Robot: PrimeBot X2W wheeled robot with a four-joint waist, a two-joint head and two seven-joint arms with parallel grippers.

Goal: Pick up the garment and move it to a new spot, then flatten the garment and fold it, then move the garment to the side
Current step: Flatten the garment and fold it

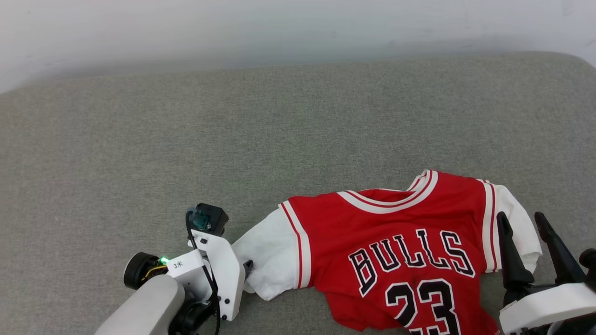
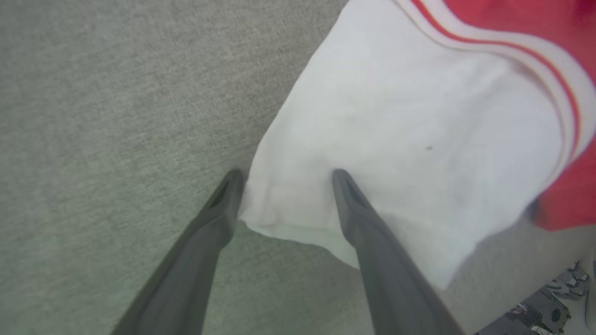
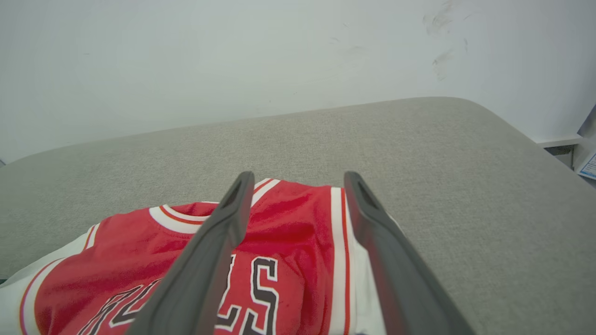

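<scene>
Grey upholstered surface [image 1: 186, 139]: woven fabric, rounded far corners, backed by a plain white wall [image 1: 279, 28]. Scuff marks show on the wall in the right wrist view.

The garment [image 1: 396, 218]: a red jersey, lying front face up on the near right part of the surface, collar toward the wall. The lower hem runs off the bottom edge of the head view. The body is wrinkled and not fully flat. Both sleeves are white with red stripe trim. One sleeve is spread toward the robot's left and the other lies at the robot's right.

Left gripper [image 2: 286, 174]: fingers spread apart, lowered onto the end of the left white sleeve [image 2: 396, 139]. One finger rests on the fabric. The other sits at the sleeve's edge against the grey surface. The cloth between them is slightly bunched but not pinched.

Right gripper [image 1: 520, 216]: fingers spread apart and holding nothing, positioned over the jersey's right shoulder and sleeve.

Writing: "BULLS" [image 1: 412, 255] in black letters outlined white, arched across the chest. The numerals "23" [image 1: 421, 302] sit below it in the same style, partly cut off by the frame edge. The left wrist housing carries a small printed label [image 1: 178, 265] reading "3" followed by a star-like mark. A green indicator light [image 1: 164, 259] glows beside it.
</scene>
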